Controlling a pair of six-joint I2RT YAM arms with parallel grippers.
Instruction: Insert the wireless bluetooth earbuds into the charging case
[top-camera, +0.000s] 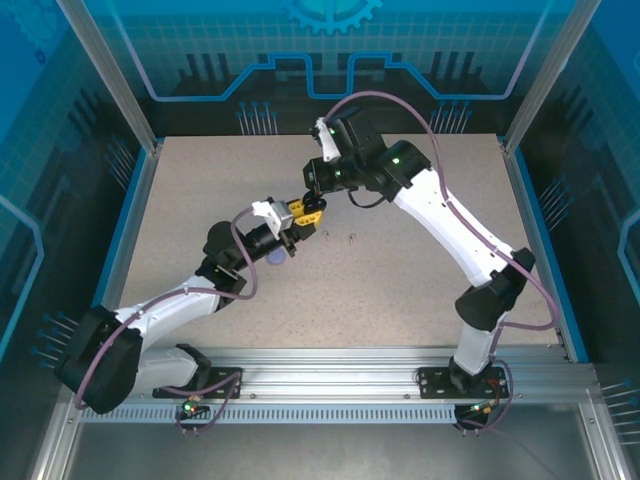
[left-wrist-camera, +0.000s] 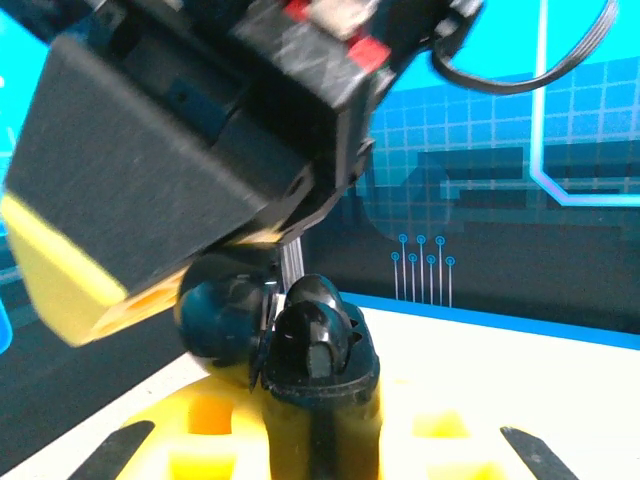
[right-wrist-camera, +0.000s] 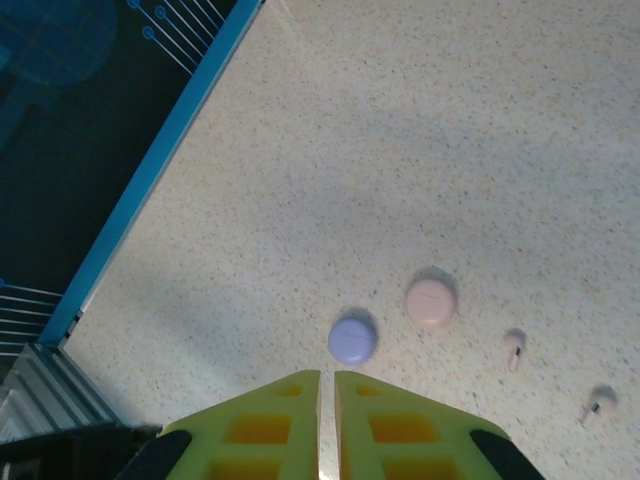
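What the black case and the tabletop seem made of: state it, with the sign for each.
Black case: probably hard moulded plastic with a glossy finish; bright highlights curve over its rounded shell. Tabletop: a hard, matte, speckled surface, perhaps laminate or a stone-look composite; fine dark flecks on beige, with no glare.

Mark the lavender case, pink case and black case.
lavender case (right-wrist-camera: 352, 339), right wrist view, centre of lid.
pink case (right-wrist-camera: 431, 302), right wrist view, centre of lid.
black case (left-wrist-camera: 318, 345), left wrist view, front face.
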